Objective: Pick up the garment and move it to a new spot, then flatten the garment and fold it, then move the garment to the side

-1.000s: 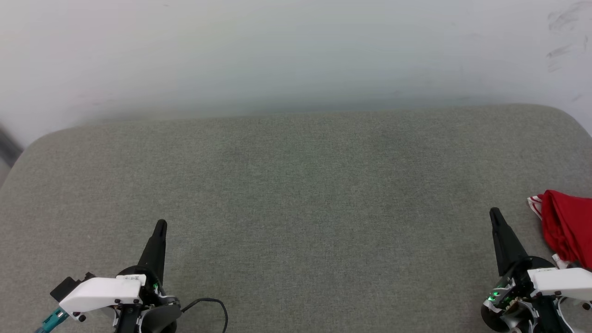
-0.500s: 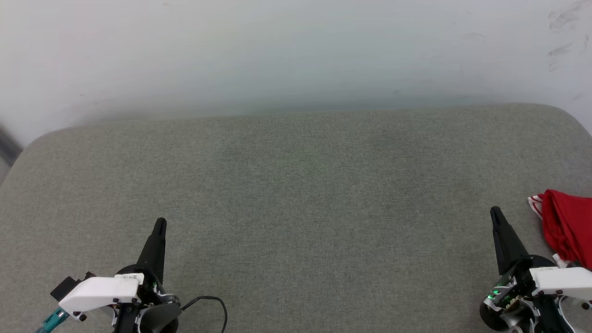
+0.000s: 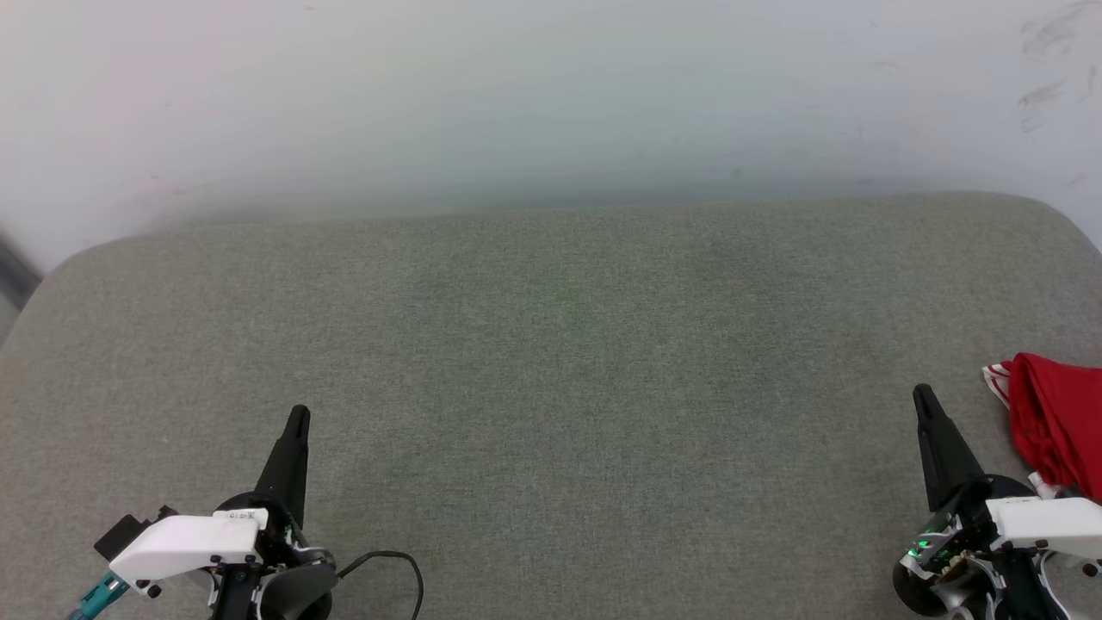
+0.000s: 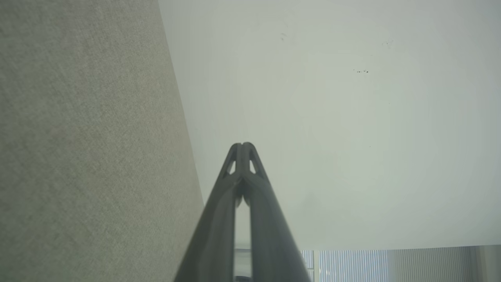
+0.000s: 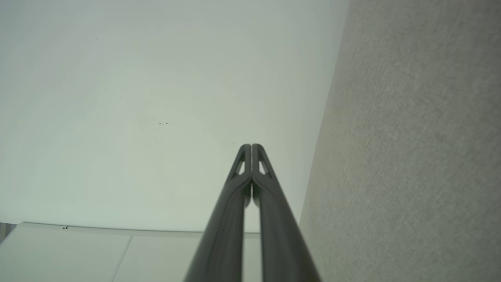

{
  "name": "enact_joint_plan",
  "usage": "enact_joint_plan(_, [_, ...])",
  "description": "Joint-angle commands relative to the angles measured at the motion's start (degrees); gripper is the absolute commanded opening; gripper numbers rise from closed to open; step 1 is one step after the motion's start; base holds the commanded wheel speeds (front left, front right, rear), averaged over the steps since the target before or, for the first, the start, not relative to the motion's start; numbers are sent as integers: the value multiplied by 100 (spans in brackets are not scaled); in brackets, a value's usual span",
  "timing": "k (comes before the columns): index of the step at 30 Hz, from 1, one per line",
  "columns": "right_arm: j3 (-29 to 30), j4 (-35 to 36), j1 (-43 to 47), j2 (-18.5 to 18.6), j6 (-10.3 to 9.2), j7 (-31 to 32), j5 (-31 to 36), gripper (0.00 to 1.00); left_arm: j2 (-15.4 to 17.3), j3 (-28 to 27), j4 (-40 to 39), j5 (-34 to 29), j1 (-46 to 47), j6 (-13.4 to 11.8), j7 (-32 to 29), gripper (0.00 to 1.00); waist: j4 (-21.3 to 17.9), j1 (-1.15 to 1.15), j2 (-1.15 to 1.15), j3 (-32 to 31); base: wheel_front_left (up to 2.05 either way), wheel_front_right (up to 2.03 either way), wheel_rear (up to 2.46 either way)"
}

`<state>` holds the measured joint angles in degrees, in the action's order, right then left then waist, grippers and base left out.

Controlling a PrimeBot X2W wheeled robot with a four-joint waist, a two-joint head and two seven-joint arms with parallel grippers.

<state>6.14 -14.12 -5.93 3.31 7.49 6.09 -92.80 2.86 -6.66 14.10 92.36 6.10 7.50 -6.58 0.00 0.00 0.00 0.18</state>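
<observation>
Two shut, empty end effectors over a grey cushion (image 3: 551,344); garment (image 3: 1055,422) bunched at the right edge.
Against the frame of a second ago nothing has visibly moved: garment, arms and camera sit as they did; the left end effector (image 3: 299,415) is near left, fingers pressed together and pointing far, gripping nothing, as the left wrist view also shows; the right end effector (image 3: 921,394) is near right, likewise closed with its tips meeting, just left of the garment and apart from it; the garment lies crumpled in a red heap on the cushion, cut off by the right frame edge; its visible long axis runs near to far, leaning a little left at the far end; its striped trim (image 3: 995,379) points far-left; a pale wall (image 3: 551,103) stands behind the cushion.
</observation>
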Motion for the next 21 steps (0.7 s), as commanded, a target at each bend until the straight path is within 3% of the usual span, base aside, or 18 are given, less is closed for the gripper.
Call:
enact_joint_plan(1, [5, -3, -59, -24, 0, 19, 12, 0, -11, -7, 2, 2, 37, 16, -21, 0, 0, 0, 0, 0, 0, 0, 0])
enact_joint_plan(21, [17, -4, -60, -31, 0, 30, 23, 0, -11, -4, 1, 5, 37, 16, -18, 0, 0, 0, 0, 0, 0, 0, 0])
